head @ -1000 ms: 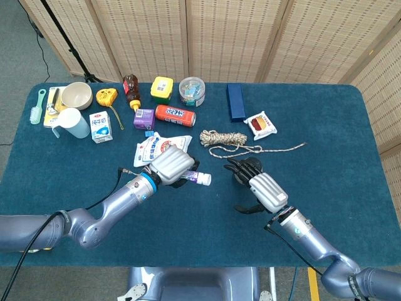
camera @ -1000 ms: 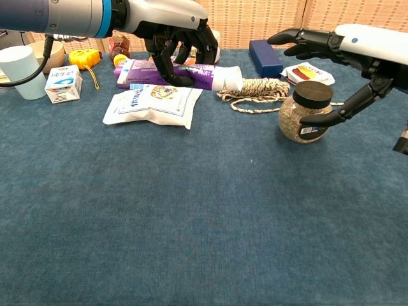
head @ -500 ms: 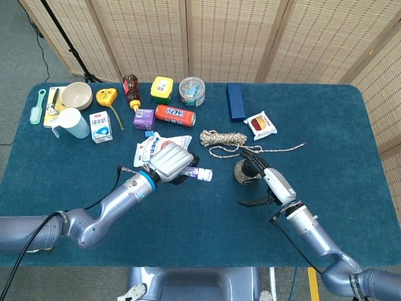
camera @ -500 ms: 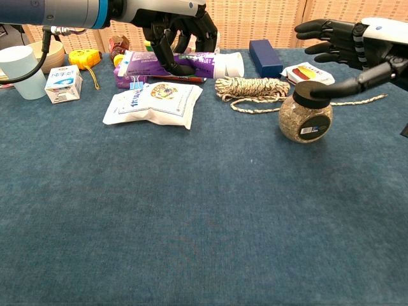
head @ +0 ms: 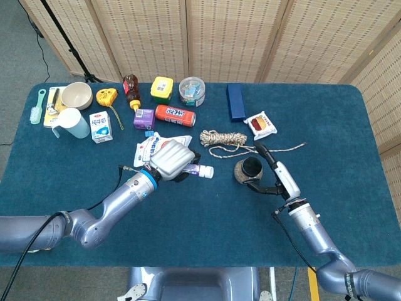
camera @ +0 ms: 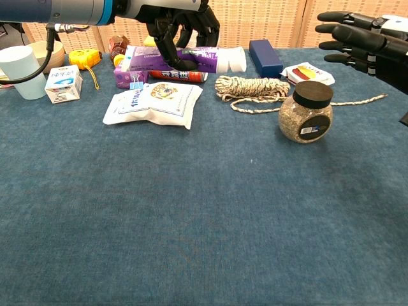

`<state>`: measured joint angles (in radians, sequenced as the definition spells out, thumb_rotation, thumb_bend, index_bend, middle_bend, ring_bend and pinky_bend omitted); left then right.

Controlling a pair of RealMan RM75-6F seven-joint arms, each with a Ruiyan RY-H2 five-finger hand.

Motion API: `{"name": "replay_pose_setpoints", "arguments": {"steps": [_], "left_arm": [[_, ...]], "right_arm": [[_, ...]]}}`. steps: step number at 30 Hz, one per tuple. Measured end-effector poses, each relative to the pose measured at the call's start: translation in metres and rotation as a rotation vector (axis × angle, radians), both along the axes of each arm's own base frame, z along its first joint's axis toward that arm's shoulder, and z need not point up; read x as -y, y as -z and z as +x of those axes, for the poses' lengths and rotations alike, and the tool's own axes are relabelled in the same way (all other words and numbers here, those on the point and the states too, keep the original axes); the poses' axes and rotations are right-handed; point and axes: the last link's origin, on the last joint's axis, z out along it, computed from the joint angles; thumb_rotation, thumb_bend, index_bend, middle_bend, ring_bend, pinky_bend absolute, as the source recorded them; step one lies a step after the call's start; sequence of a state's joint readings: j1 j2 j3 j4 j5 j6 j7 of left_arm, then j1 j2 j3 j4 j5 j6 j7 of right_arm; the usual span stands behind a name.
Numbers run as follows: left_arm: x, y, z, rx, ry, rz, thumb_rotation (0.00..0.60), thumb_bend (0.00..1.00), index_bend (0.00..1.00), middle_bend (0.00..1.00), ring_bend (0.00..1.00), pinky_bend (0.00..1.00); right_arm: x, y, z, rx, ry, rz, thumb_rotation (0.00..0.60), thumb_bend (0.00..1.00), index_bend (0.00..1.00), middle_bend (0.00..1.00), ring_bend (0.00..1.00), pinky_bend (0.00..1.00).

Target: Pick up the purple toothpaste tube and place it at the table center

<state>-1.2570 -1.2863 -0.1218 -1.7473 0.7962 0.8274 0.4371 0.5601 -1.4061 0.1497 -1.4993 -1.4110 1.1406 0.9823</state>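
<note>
Table (head: 351, 125) covered in dark teal-blue cloth, rounded far corners. Behind its far edge – folding screen (head: 232, 37) of woven beige panels in pale wood frames, running the full width. Grey-green carpeted floor (head: 19, 56) past the far left corner, with a black stand leg (head: 62, 44) and a cable, probably a tripod. Light even, soft shadows.

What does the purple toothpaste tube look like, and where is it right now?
The toothpaste tube is purple with a white cap at one end, and it looks like soft plastic. It lies sideways, lifted off the table, with the cap pointing to the robot's right. The left hand grips it from above around its middle. It hangs over the white snack bag.
</note>
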Motion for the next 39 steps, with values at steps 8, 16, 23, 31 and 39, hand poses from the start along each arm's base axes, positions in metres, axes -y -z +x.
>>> {"name": "replay_pose_setpoints", "arguments": {"steps": [8,16,23,31,39], "left_arm": [[0.004,0.001,0.003,-0.003,0.016,0.022,0.600,0.98,0.50,0.53,0.59,0.62],[0.010,0.004,0.009,0.003,0.024,0.040,0.600,0.97,0.51,0.53,0.60,0.62],[0.014,0.006,0.012,-0.010,0.027,0.052,0.600,0.97,0.51,0.54,0.60,0.62],[0.017,0.010,0.018,-0.002,0.026,0.076,0.600,0.97,0.52,0.55,0.60,0.62],[0.021,0.017,0.027,0.013,0.034,0.087,0.600,0.96,0.52,0.55,0.60,0.62]], "right_arm": [[0.011,-0.001,0.002,0.110,0.077,0.002,0.302,0.00,0.00,0.00,0.00,0.00],[0.027,-0.002,0.009,0.217,0.139,0.020,0.278,0.00,0.00,0.00,0.00,0.00],[0.035,-0.002,0.012,0.233,0.148,0.039,0.199,0.00,0.00,0.00,0.00,0.00],[0.030,-0.001,0.014,0.283,0.173,0.049,0.165,0.00,0.00,0.00,0.00,0.00],[0.025,0.000,0.017,0.375,0.229,0.023,0.164,0.00,0.00,0.00,0.00,0.00]]}}
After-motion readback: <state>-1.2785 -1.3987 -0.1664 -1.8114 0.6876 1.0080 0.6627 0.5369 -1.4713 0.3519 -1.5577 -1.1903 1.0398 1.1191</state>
